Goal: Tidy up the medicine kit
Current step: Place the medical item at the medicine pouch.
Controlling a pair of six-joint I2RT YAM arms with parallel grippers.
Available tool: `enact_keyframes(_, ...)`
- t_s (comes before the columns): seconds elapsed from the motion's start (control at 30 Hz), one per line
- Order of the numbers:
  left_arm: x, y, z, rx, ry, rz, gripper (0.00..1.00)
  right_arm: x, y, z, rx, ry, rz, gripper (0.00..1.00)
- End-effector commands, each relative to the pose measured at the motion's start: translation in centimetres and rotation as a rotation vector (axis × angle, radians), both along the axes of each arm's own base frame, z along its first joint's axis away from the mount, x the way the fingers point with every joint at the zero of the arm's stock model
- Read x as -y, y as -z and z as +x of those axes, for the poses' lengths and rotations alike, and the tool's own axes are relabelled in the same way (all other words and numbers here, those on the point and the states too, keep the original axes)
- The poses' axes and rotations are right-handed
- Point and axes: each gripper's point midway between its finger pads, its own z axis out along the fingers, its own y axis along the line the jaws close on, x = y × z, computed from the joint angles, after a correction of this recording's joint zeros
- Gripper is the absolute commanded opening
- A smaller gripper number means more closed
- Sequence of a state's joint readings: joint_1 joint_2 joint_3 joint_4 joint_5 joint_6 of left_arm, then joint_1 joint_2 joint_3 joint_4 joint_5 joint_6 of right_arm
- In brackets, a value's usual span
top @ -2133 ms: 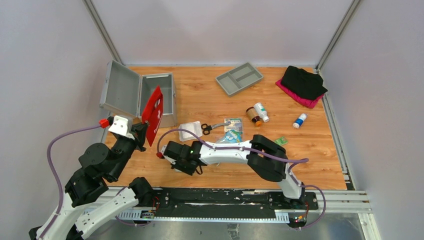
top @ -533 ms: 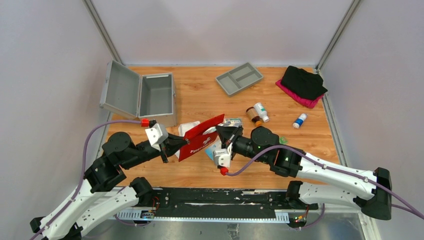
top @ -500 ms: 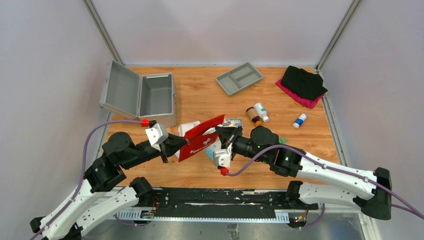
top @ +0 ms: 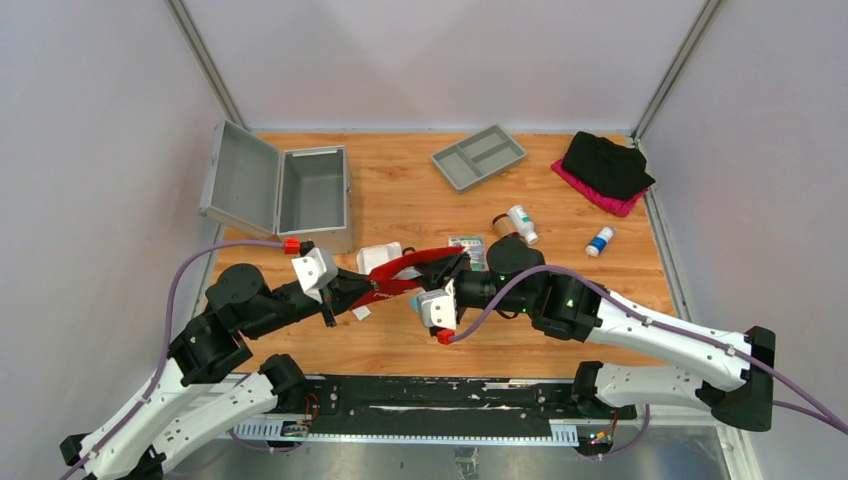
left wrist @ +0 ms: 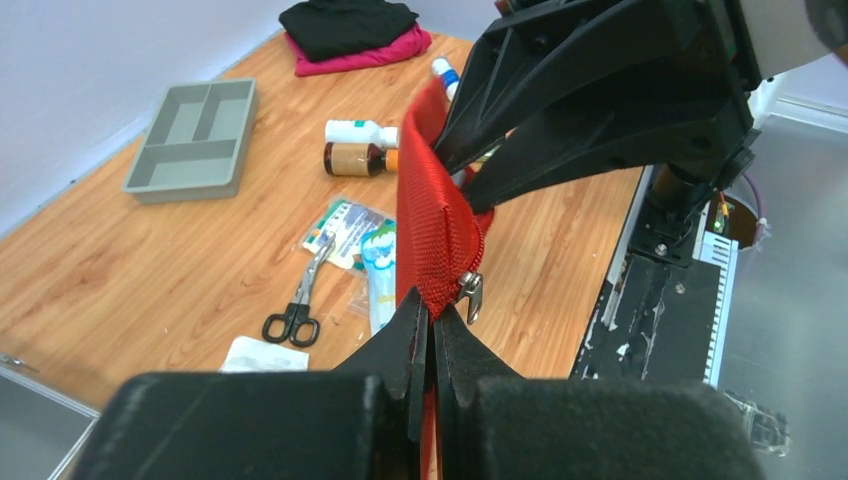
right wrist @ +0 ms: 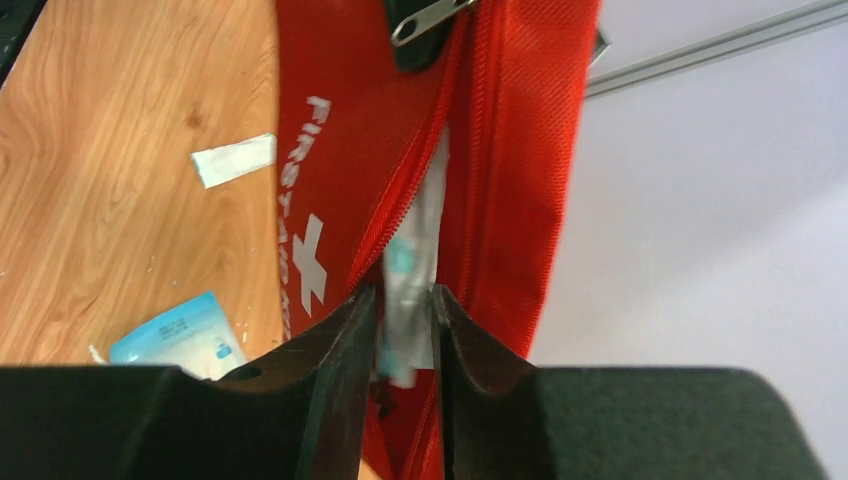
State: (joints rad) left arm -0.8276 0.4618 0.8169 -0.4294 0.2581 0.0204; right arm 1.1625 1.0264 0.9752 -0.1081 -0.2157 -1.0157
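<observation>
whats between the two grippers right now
The red first aid pouch, spanning the gap between them. The left gripper pinches one end, and the right gripper is at the zip opening. The top view shows it best.

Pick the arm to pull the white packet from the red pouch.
Right: right pincer sits at the red pouch opening, white packet between its fingers; left pincer is shut on the pouch edge, holding it.
</observation>
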Motion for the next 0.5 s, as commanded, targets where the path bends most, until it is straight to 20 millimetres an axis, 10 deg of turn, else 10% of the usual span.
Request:
enact_keyframes(0.0,-0.2,-0.7,0.0,0.041,-0.003,-0.018,0.00,0.6,1.5,-0.1,-0.073,0.017,-0.059,0.35)
enact_keyframes(0.47,-1.7,0.8,2.4,0.009,-0.159,0.036,0.00,3.3,-3.9,0.8,-0.003,0.129,0.116,0.42)
